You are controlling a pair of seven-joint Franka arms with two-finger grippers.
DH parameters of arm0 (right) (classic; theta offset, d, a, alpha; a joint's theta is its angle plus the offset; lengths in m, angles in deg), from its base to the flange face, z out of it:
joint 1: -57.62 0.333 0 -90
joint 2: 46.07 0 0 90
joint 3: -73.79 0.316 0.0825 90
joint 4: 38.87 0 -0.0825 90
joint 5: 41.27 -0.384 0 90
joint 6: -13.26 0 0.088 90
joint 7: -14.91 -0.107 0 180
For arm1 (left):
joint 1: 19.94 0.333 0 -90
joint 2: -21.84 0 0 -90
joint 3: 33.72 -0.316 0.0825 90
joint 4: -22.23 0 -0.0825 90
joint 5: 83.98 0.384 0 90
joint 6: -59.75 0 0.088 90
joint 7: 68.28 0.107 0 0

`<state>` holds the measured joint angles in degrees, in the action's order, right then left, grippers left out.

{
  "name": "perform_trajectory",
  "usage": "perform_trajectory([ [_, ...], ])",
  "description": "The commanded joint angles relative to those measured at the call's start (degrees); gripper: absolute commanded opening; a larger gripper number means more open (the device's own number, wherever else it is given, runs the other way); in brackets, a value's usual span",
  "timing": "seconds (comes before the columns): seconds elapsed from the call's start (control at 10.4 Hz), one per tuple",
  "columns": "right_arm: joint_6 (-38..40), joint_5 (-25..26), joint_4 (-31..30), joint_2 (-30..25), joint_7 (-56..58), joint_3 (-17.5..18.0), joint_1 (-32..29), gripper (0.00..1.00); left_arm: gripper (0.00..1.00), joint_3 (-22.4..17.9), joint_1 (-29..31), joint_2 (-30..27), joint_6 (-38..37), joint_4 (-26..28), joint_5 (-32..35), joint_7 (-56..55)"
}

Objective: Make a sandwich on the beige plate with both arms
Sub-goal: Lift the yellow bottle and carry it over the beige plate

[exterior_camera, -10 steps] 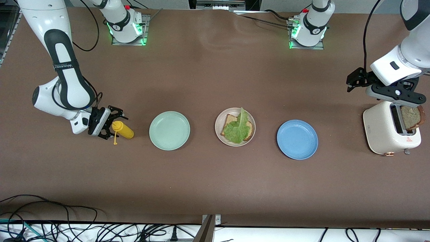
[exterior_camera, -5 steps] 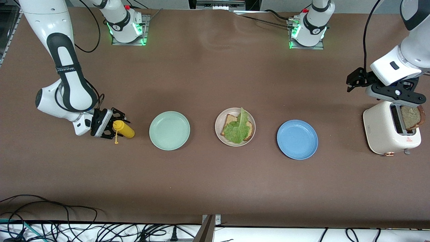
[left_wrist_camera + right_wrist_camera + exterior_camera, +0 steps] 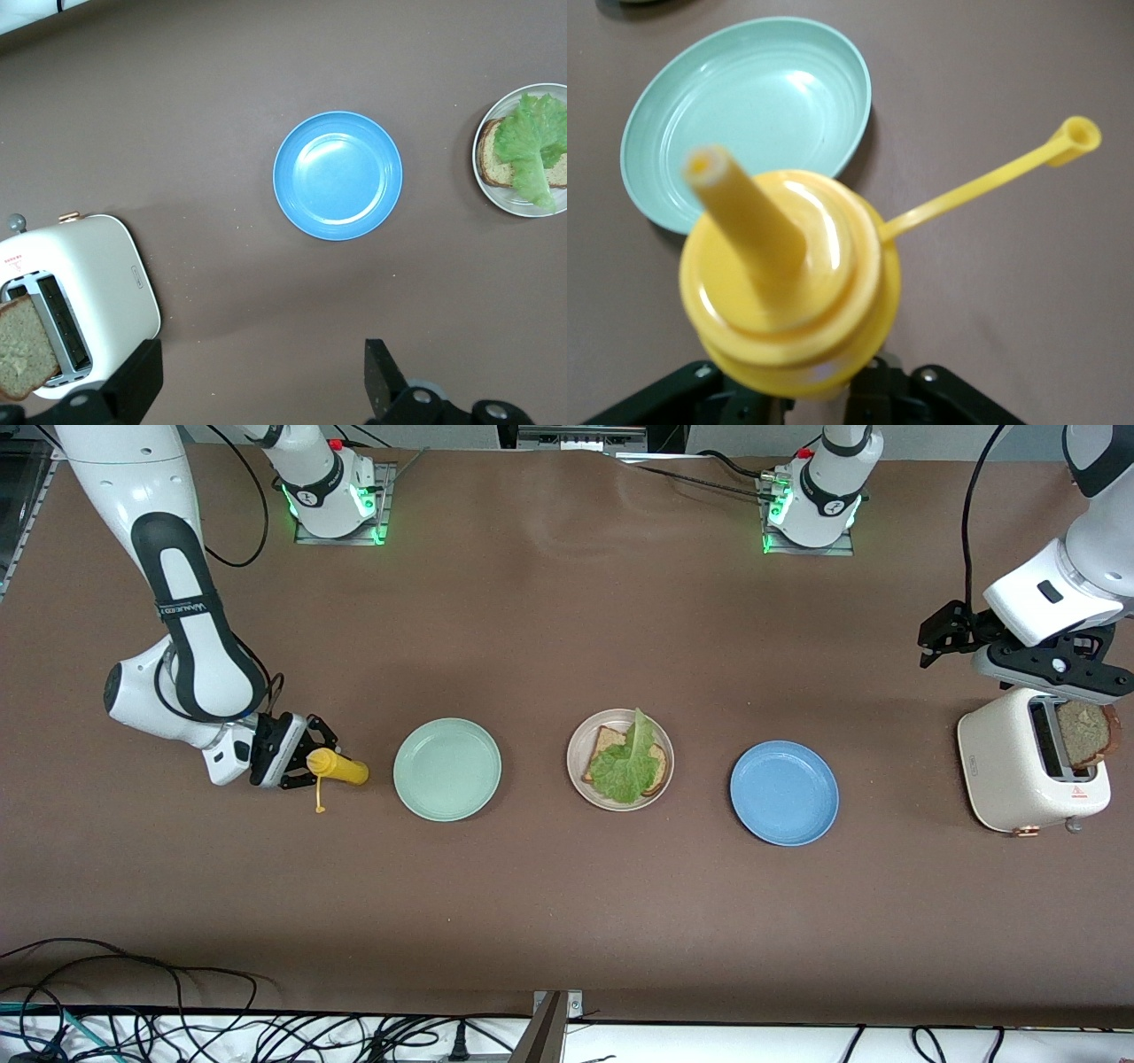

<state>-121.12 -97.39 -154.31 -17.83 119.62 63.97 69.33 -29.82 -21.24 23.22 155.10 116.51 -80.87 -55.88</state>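
Clamping, with the right claw (image 3: 297,757), the body of the yellow squeeze bottle (image 3: 341,769), low over the counter (image 3: 567,903) in the middle band of the front view, at the right arm's end. Noting the fingers around the body, nozzle uncapped, tethered cap (image 3: 1081,137) dangling loose.

Risking here:
- pivoting or slipping of the bottle on lifting;
- squeezing sauce out early onto the counter or the mint-green plate (image 3: 447,769) just beside it, if gripping harder;
- snagging the tethered cap on that plate's rim while crossing.

Hovering, with the left claw (image 3: 1059,682) spread wide, over the toaster (image 3: 1010,771) at the left arm's end; waiting. Noting the second bread slice (image 3: 1088,733) leaning out of the slot, so risking a skewed pinch or a tipped toaster.

Locating the beige plate (image 3: 576,744) at frame centre, carrying one bread slice (image 3: 607,740) under a lettuce leaf (image 3: 627,766); sandwich not yet topped. Risking dragging the overhanging leaf off when squirting or setting bread down. Passing over the blue plate (image 3: 784,793) also inviting a misplaced drop.
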Motion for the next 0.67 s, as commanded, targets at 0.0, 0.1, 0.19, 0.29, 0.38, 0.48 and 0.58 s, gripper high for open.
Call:
perform_trajectory([
  [0.0,-0.2,2.5,3.4,0.6,-2.5,1.3,0.2,0.0,1.0,1.1,-0.5,0.6,-1.0,-1.6,-1.3,-0.6],
  [0.1,-0.2,7.5,4.3,0.2,-7.8,1.6,0.2,0.0,1.0,1.5,-0.4,0.5,-1.0,-1.6,-1.3,-2.1],
  [0.19,-0.1,12.0,5.4,-0.5,-13.7,3.2,0.2,0.0,1.0,1.6,-0.4,0.5,-1.0,-1.6,-1.3,-2.9],
  [0.29,-0.1,16.5,6.3,-1.0,-18.8,3.7,0.3,0.0,1.0,1.5,-0.3,0.5,-1.0,-1.6,-1.3,-3.0],
  [0.38,0.1,20.5,7.6,-1.0,-23.2,4.2,0.8,0.0,1.0,1.5,-0.2,0.5,-1.0,-1.6,-1.3,-3.0],
  [0.48,0.3,24.2,8.8,-1.2,-26.9,5.0,1.0,0.0,1.0,1.5,-0.2,0.5,-1.0,-1.6,-1.3,-3.0],
  [0.58,0.6,29.6,10.5,-1.7,-32.6,5.6,2.1,0.0,1.0,1.6,-0.2,0.5,-1.0,-1.6,-1.2,-3.0],
])
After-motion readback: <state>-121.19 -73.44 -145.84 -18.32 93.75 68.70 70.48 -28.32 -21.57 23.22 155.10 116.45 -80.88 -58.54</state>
